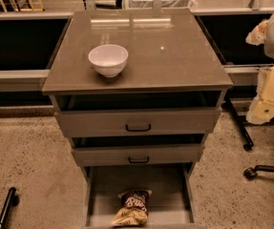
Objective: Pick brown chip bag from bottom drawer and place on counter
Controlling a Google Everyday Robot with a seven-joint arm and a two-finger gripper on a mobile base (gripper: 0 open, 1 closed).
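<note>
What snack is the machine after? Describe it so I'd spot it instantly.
Find the grey cabinet under the glossy counter; its bottom drawer stands open. On that drawer's floor lies the brown chip bag, wrinkly dark brown and cream-yellow, unlike the smooth white bowl up top. The claw hangs at the cabinet's right.

1. Glossy grey-brown square counter (174,56), top slab of 3-drawer cabinet (136,123): carries a white round bowl (108,59), upright, left-front area, nr front edge.
2. Grey metal bottom drawer (172,194), pulled open, flat floor: a wrinkly dark-brown & cream-yellow foil chip bag (132,207) lies abt centre, twd front.
3. Speckled beige floor (31,166): cabinet stands on it; black casters (249,172) at rt.
4. Cream gripper (265,104): far rt edge, beside cabinet, off counter.
</note>
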